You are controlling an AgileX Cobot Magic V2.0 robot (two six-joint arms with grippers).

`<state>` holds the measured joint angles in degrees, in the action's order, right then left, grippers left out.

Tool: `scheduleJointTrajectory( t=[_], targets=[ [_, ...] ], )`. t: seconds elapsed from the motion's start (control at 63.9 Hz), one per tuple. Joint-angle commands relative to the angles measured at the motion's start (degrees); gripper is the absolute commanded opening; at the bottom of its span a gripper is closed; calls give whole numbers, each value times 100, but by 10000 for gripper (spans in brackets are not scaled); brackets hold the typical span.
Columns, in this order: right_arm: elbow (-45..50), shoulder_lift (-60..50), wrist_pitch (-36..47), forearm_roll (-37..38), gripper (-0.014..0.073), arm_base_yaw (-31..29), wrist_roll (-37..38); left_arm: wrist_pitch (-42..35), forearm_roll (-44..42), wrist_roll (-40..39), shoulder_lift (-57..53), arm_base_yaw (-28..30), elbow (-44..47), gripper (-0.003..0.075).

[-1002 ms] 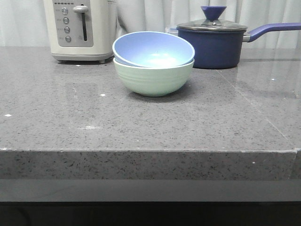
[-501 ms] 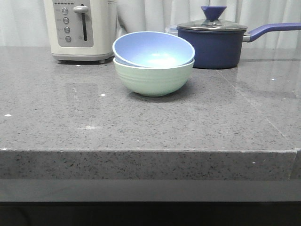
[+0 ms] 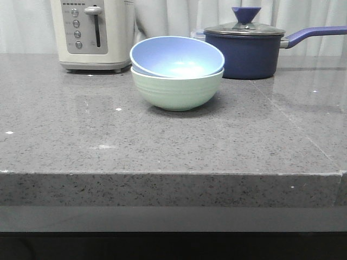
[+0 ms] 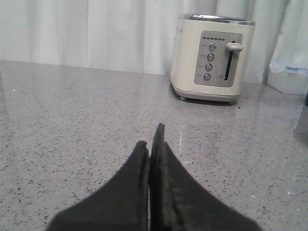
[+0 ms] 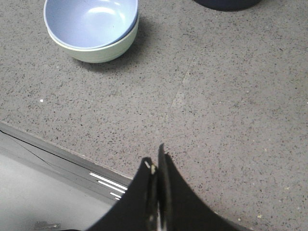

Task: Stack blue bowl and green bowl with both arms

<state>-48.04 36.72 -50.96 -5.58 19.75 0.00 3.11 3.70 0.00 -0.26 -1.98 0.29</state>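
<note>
The blue bowl point(image 3: 176, 56) sits nested, slightly tilted, inside the green bowl point(image 3: 177, 91) at the middle back of the grey counter. Both also show in the right wrist view, the blue bowl point(image 5: 89, 20) inside the green bowl point(image 5: 103, 50). Neither arm shows in the front view. My left gripper point(image 4: 151, 144) is shut and empty, low over the counter, pointing toward the toaster. My right gripper point(image 5: 155, 161) is shut and empty, above the counter's front edge, well apart from the bowls.
A cream toaster point(image 3: 92, 33) stands at the back left, also in the left wrist view point(image 4: 212, 57). A dark navy saucepan with lid point(image 3: 246, 49) stands at the back right, its handle pointing right. The counter's front edge point(image 3: 173, 174) drops off in front.
</note>
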Motion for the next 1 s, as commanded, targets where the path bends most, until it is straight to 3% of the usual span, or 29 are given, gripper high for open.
scheduleJointTrajectory(
  t=[0.0,0.438,0.799,0.986],
  targets=[
    [-144,12,387,47,-54,-30,0,-480,58,-75,-103,13,23,-20],
    [27,-197,598,222,-54,-116,0,-480,58,-75,-103,13,23,-20],
    [2497,-1968,3669,178,-54,-1509,-638,-480,58,-75,-103,13,23,-20],
    [3657,-2953,4638,154,-54,-1922,-638,-480,58,-75,-103,13,23,-20]
  ],
)
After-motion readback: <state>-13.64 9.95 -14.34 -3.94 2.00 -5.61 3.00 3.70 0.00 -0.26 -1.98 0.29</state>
